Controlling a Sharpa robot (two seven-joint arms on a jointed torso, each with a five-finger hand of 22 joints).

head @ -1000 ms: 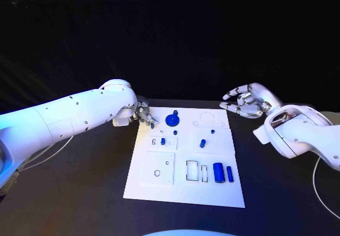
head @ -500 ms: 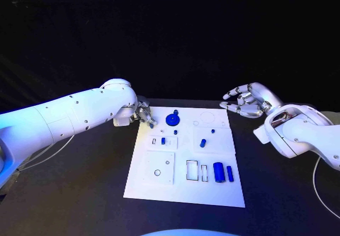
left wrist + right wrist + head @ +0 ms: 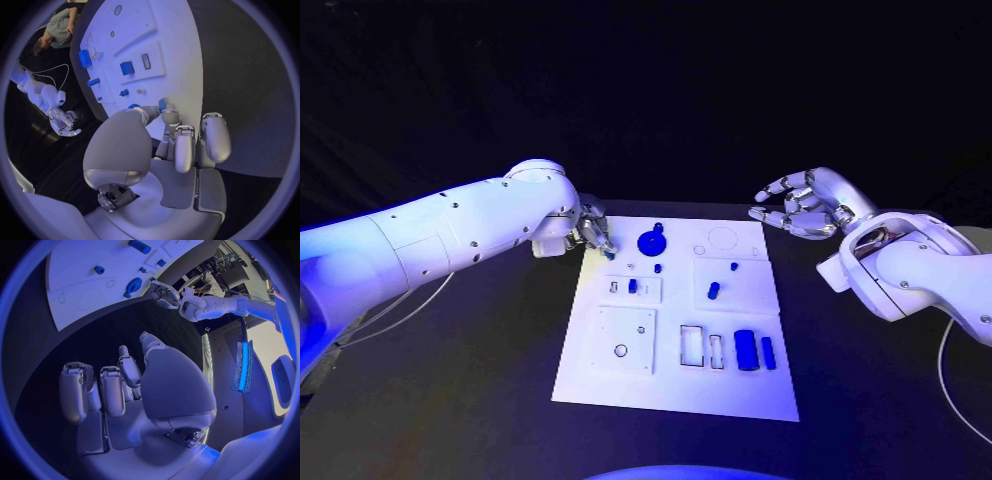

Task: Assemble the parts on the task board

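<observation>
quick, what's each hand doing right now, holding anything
left hand: pinching a small blue part
right hand: fingers curled, holding nothing

Black table (image 3: pixel 459 400), white task board (image 3: pixel 672 392) centred

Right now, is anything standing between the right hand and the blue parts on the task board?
Nothing visible does. The right hand hovers off the task board's far right corner; only bare board lies before the blue disc.

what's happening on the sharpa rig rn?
Board assembly. The left hand sits at the far left corner of the white task board, fingers pinching a small blue part, beside the round blue gear. The right hand hovers off the board's far right corner, fingers curled, holding nothing. Other blue parts lie across the board.
</observation>
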